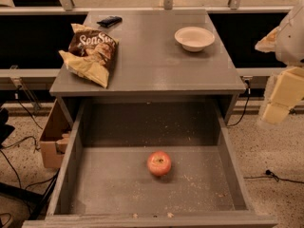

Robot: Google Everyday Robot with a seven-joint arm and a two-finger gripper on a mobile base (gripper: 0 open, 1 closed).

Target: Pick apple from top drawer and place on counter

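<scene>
Two items are sitting on the left of the worktop [152, 65]: a crumpled chip bag [90, 53] and, behind it, a small dark flat object [109, 21]. Below, the top drawer [118, 184] is standing pulled out. The apple [159, 163] is resting on its crumb-speckled floor, about midway across and apart from every wall. Further right, a white bowl [194, 38] is sitting on the worktop's back corner.

At the far right edge the gripper [278, 101] is hanging outside the drawer, beside the cabinet and well apart from the apple. It is open, and the apple is not in it.

The apple is looking firm, smooth and light, so it is likely to roll if nudged. I am judging the best hold to be from above, across its widest middle.
</scene>
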